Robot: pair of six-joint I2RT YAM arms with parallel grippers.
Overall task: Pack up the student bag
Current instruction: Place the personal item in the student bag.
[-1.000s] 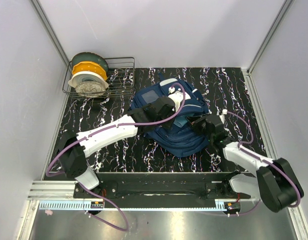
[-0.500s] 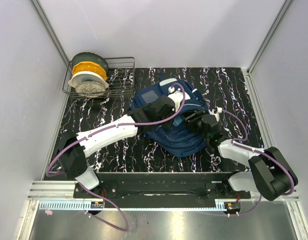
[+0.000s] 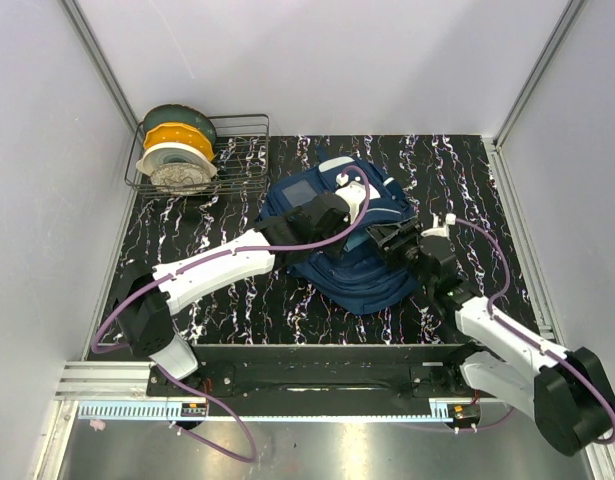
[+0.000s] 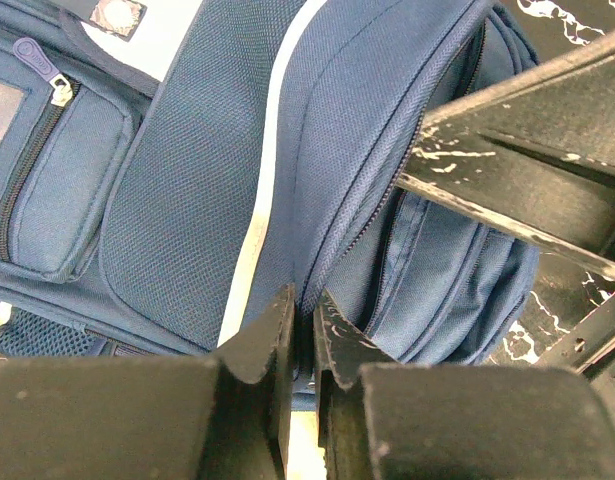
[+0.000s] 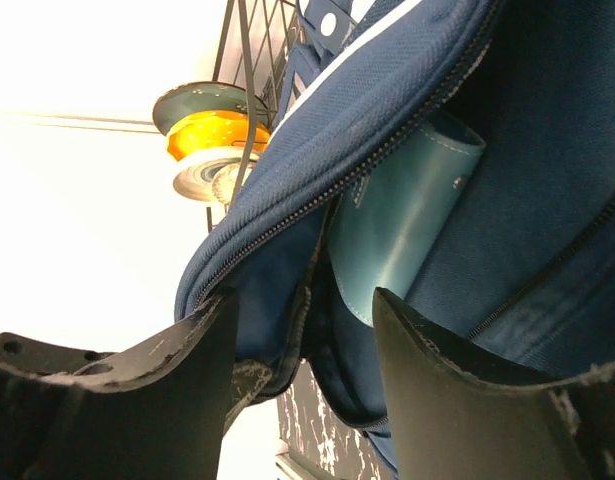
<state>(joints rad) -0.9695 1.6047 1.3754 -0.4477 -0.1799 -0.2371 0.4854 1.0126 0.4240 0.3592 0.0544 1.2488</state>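
At the centre of the black, white-veined table (image 3: 237,300) lies the navy blue fabric student bag with white stripes (image 3: 362,285), slumped flat with its main zip undone. The left end effector (image 4: 302,320) is pinched almost closed on the zip-side rim of the upper flap, a fold of navy cloth caught between its fingers. Judging by the gap beneath, this grip serves to lift the flap and hold the mouth agape. The right end effector (image 5: 302,340) sits at that mouth with its jaws well apart and nothing clamped between them; the loose zip edge merely hangs across the gap. Just beyond it a small teal-blue smooth pouch (image 5: 407,210) rests inside the student bag, tucked under the raised flap, so the spread jaws probably mean a release. Well apart, at the far left corner, a wire rack (image 3: 249,150) holds round plates and bowls.
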